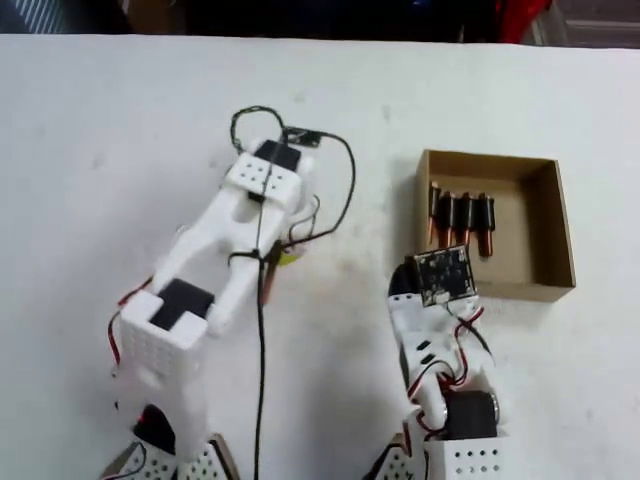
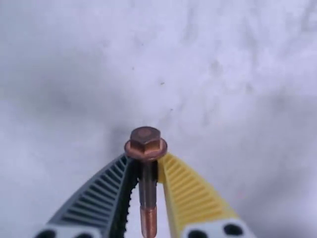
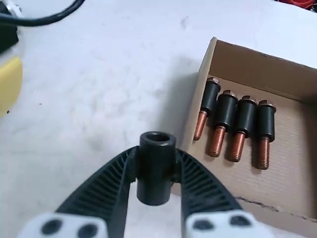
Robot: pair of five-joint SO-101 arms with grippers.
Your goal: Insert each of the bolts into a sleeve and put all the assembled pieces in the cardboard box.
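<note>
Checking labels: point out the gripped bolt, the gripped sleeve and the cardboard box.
bolt (image 2: 145,144), left wrist view, on its hex head.
sleeve (image 3: 156,173), right wrist view, on its side.
cardboard box (image 1: 556,225), high view, on its right wall.

The high camera hangs over my table (image 1: 120,100) and looks down from far enough off to take in the whole cardboard box (image 1: 527,215). My right wrist camera sits close behind my right claw (image 3: 154,156) and faces the box's near corner, which the high view shares. My left wrist camera looks closely along my left claw (image 2: 146,161) at the tabletop, well apart from the box.
</note>
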